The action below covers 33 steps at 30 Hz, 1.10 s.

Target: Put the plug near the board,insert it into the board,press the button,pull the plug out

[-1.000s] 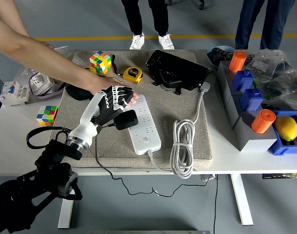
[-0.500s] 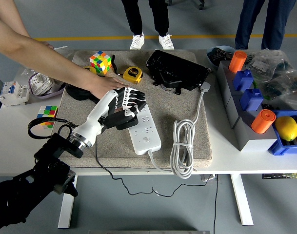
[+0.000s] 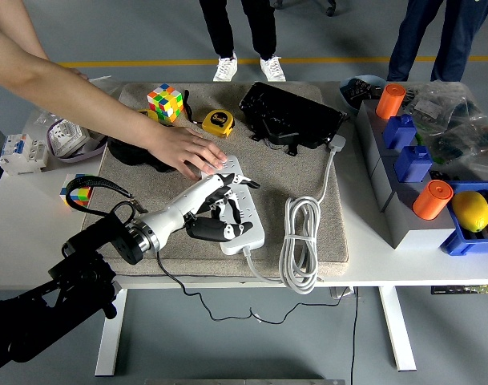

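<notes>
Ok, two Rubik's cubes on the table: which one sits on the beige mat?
The far cube, at the mat's back-left corner beside the yellow tape measure. The other cube lies off the mat on bare white table, left of it.

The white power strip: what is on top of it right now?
On the power strip rest a person's hand at the far end and the robot's left hand near the front. The sockets beneath them are hidden.

power strip (image 3: 245,210): white, flat on the grey mat, long axis running near to far
plug (image 3: 207,228): black, apparently at the robot's left hand over the strip (partly hidden)
</notes>
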Available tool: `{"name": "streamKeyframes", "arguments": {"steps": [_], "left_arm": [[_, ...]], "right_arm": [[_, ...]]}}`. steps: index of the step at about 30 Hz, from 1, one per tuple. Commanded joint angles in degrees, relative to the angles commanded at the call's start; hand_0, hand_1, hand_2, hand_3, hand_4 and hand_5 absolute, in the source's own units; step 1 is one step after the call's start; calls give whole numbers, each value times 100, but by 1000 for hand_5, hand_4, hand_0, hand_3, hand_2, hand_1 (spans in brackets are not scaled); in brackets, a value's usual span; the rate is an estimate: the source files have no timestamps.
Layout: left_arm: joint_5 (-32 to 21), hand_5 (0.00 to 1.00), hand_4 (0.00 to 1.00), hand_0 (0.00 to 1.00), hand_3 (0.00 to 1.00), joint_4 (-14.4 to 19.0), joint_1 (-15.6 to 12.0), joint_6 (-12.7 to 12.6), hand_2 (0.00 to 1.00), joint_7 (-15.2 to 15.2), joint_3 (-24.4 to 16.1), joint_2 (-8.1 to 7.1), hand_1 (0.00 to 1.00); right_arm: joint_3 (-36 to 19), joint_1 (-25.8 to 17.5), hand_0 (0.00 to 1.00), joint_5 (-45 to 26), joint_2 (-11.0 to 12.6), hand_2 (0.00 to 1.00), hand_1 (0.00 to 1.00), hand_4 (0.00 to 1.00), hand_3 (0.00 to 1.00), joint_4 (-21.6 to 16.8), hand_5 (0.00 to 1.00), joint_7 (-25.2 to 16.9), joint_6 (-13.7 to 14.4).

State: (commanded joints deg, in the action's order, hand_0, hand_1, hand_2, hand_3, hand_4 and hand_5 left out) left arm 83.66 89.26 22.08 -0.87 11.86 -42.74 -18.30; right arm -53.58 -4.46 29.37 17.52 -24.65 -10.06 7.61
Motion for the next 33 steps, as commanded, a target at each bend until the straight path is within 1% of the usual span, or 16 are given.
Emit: {"name": "streamKeyframes", "arguments": {"steps": [3, 4, 7, 9, 15, 16, 20, 22, 27, 33], "left_arm": [[38, 2, 642, 91, 862, 35, 51, 328, 124, 366, 74, -20, 64], [78, 2, 682, 60, 881, 52, 71, 447, 124, 491, 99, -25, 64], [227, 2, 682, 60, 881, 85, 104, 651, 124, 738, 145, -26, 64], [345, 2, 682, 60, 881, 92, 119, 730, 124, 837, 172, -23, 64], [482, 2, 688, 56, 879, 40, 138, 820, 124, 941, 248, -18, 65], [495, 2, 675, 56, 871, 32, 144, 823, 123, 954, 263, -18, 65], [575, 2, 675, 56, 871, -26, 167, 825, 123, 987, 315, 2, 65], [639, 2, 662, 54, 870, -105, 192, 843, 121, 1027, 355, 28, 63], [728, 2, 662, 54, 870, -261, 264, 853, 121, 1067, 468, 32, 63], [780, 2, 671, 53, 869, -344, 275, 835, 123, 1080, 469, 42, 64]], "right_arm": [[1, -2, 605, 2, 5, 568, 613, 710, 543, 0, 232, 0, -3], [3, -3, 605, 0, 6, 568, 612, 711, 543, 1, 233, 0, -3], [7, -4, 605, 1, 5, 568, 612, 711, 543, 1, 233, 1, -7], [8, -6, 605, 2, 4, 568, 612, 711, 543, 0, 233, 1, -9], [7, -6, 606, 1, 2, 568, 613, 711, 543, 5, 232, -3, -11], [3, -7, 606, 2, 0, 568, 614, 711, 543, 5, 232, -3, -13], [-3, -8, 606, 0, 0, 568, 614, 711, 543, 5, 232, -6, -13], [-5, -8, 606, 5, 3, 568, 613, 710, 543, 1, 231, -6, -15], [-7, -5, 606, 11, 8, 568, 613, 710, 543, -9, 231, -9, -17], [4, -13, 607, 12, 10, 567, 612, 711, 542, -13, 229, -11, -19]]}}
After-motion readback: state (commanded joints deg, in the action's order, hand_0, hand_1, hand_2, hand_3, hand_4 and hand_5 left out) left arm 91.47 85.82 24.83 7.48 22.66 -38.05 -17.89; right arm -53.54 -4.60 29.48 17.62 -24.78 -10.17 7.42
